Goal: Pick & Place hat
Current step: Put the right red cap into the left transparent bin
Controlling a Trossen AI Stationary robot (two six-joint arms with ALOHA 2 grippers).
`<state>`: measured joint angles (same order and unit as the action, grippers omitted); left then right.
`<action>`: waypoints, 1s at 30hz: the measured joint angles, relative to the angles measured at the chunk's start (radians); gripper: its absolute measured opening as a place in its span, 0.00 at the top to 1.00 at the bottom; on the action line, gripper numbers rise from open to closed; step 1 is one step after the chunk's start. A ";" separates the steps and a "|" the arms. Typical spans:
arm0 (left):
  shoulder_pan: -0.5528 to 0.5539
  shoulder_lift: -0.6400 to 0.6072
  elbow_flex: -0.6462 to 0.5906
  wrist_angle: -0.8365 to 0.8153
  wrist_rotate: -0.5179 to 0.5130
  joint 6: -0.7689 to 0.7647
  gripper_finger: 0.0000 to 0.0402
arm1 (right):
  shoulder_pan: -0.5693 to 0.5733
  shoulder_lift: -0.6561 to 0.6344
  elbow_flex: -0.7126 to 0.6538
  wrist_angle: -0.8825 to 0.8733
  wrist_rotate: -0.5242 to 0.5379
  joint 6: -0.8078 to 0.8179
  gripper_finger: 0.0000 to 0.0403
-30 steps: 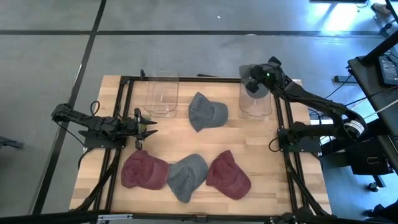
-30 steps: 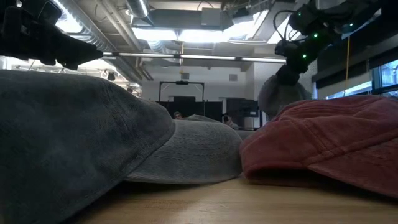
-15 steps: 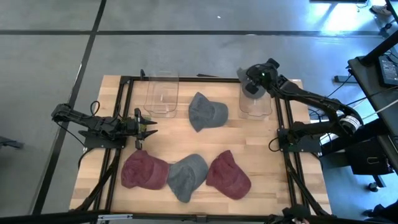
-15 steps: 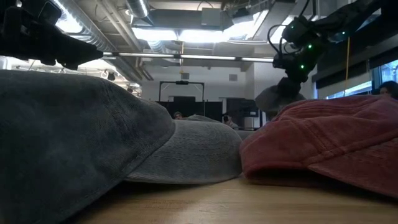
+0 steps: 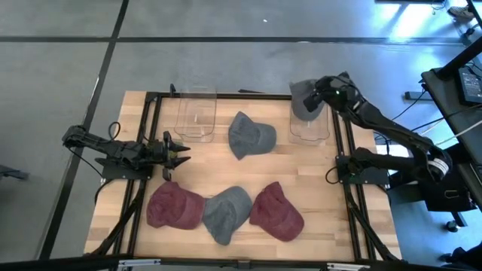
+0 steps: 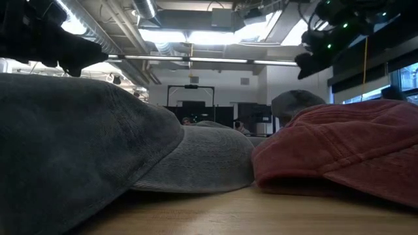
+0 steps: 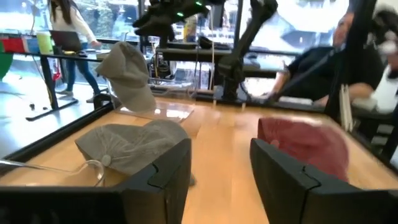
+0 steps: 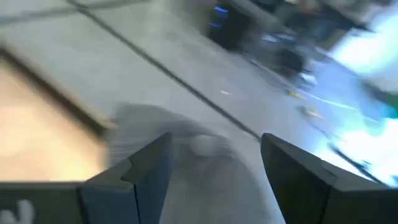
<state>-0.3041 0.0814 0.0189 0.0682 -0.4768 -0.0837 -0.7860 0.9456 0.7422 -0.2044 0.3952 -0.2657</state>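
High view: my right gripper [image 5: 317, 93] sits over the far-right clear bin [image 5: 309, 128], and the grey hat [image 5: 303, 100] lies draped on that bin's far rim, just beside the fingers. My left gripper [image 5: 181, 153] waits at the left edge of the table [image 5: 316, 177], fingers apart, holding nothing. On the wood I see another grey cap [image 5: 247, 135] mid-far, a second clear bin [image 5: 196, 114] far left, and near me two red caps [image 5: 173, 207] [image 5: 276, 212] with a grey one [image 5: 226, 214] between them

Low view: the hat [image 6: 297, 103] shows behind the red cap [image 6: 339, 147], right arm dark above it

Left wrist view: the hat [image 7: 129, 76] hangs on the bin

Right wrist view: fingers [image 8: 140, 168] spread wide, hat [image 8: 205, 168] blurred below, not clamped
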 joint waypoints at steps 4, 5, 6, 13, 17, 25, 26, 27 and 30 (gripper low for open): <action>0.000 0.000 0.000 0.040 0.003 -0.082 0.60 | 0.075 -0.035 0.000 -0.047 -0.409 -0.011 0.40; 0.000 0.000 0.000 0.043 -0.004 -0.090 0.60 | 0.109 -0.032 0.000 -0.055 -0.519 -0.010 0.40; 0.000 0.000 0.000 0.048 -0.010 -0.103 0.60 | 0.152 -0.026 0.000 -0.062 -0.590 -0.002 0.40; 0.000 0.034 0.000 0.178 -0.023 -0.140 0.60 | 0.553 0.017 -0.078 -0.030 -0.427 0.058 0.40; 0.000 0.095 0.000 0.245 -0.034 -0.140 0.60 | 0.747 0.017 -0.127 0.004 -0.287 0.170 0.40; 0.000 0.251 0.000 0.370 -0.127 -0.140 0.60 | 0.936 0.060 -0.211 0.173 -0.100 0.266 0.40; 0.000 0.260 0.000 0.376 -0.123 -0.140 0.60 | 0.943 0.070 -0.211 0.193 -0.091 0.270 0.40; 0.000 0.267 0.000 0.381 -0.115 -0.140 0.60 | 0.947 0.081 -0.211 0.213 -0.089 0.270 0.40; 0.000 0.273 0.000 0.378 -0.110 -0.140 0.60 | 0.947 0.113 -0.210 0.247 -0.091 0.269 0.40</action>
<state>-0.3041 0.3545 0.0189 0.4458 -0.5873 -0.2234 0.1612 1.0590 0.5320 0.0423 0.3038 0.0031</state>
